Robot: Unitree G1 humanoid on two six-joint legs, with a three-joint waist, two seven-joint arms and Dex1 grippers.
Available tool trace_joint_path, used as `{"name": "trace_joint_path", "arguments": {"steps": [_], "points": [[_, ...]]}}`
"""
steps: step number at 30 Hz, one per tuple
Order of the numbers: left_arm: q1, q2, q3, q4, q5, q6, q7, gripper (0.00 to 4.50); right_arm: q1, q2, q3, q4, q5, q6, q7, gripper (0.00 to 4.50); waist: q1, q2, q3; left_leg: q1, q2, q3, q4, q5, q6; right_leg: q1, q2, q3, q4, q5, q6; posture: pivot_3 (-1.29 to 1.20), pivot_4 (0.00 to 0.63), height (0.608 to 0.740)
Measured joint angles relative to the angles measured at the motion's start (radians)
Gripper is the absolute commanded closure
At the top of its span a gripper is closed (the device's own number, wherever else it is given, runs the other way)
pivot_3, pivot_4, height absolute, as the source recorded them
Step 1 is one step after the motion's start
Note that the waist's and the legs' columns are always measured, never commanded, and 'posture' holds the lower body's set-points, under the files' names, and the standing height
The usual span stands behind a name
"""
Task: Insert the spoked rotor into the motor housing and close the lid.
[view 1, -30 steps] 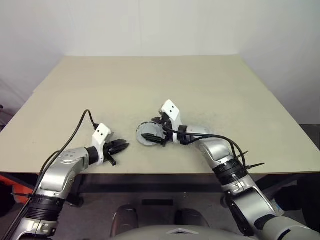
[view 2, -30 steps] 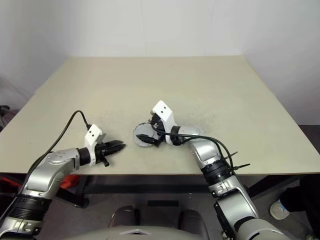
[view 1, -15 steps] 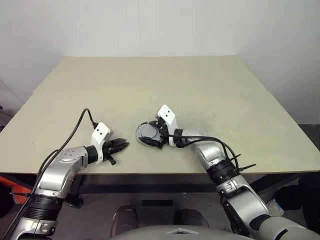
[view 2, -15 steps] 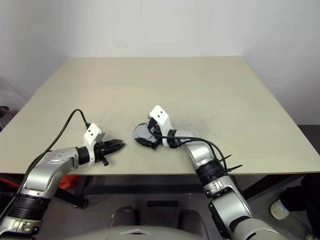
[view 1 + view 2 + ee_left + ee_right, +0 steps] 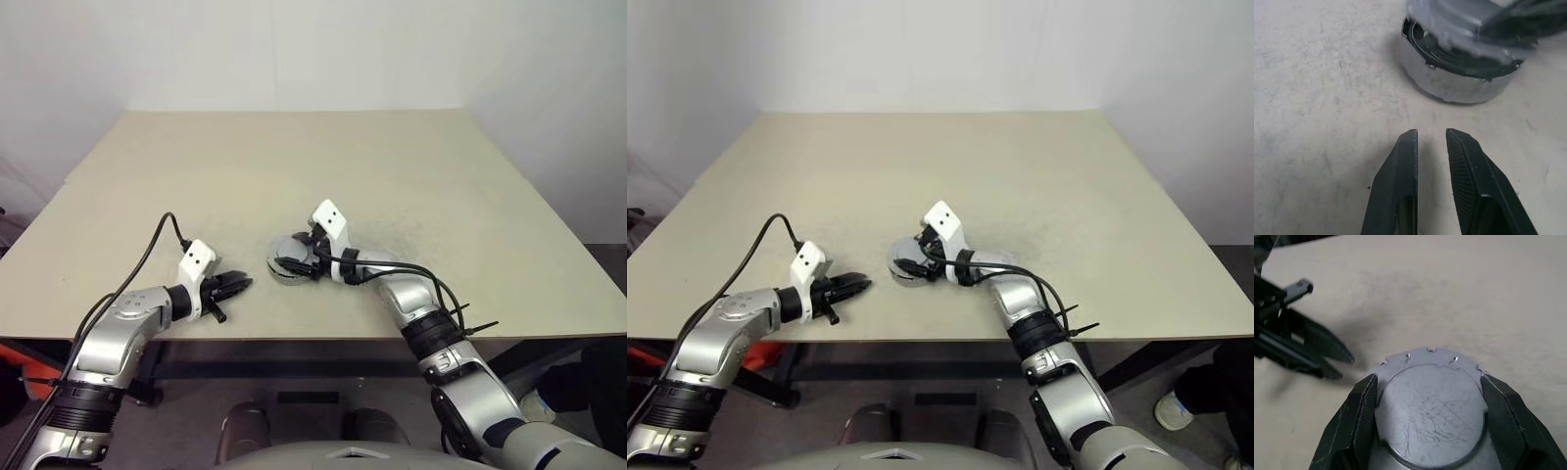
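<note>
So the lid (image 5: 1431, 404) is sitting on top of the motor housing (image 5: 1459, 81), near the front middle of the table (image 5: 411, 166), and it looks tilted w/ a dark gap on one side, so imo not seated yet. Can't see the spoked rotor, prob already inside under the lid but can't confirm. Right end effector (image 5: 1431, 428) is straddling the lid, one finger (image 5: 1359, 423) each side and right at its edge, jaws wide; can't tell if it's actually squeezing or just touching. Left end effector (image 5: 1431, 188) is parked just beside the housing on its left, aimed at it, fingers nearly together w/ a thin gap, holding nothing. Step in hand = closing the lid. Next move prob needs the notched rim lined up w/ the housing, then pressed down flat w/o shoving the housing sideways; left could brace it tbh.
</note>
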Motion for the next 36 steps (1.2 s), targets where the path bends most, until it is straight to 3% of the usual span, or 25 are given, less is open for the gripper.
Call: {"name": "trace_joint_path", "arguments": {"steps": [36], "points": [[0.026,0.008,0.0,-0.005,0.001,-0.001,0.022,3.5,-0.029,-0.003,0.034,0.127,-0.095,-0.137,0.037,1.3,-0.006,-0.002,-0.002,0.002,0.0,0.0,0.0,-0.001,0.002,0.003,0.0,0.0,0.0,0.0,0.0,0.0,0.0,0.74]]}}
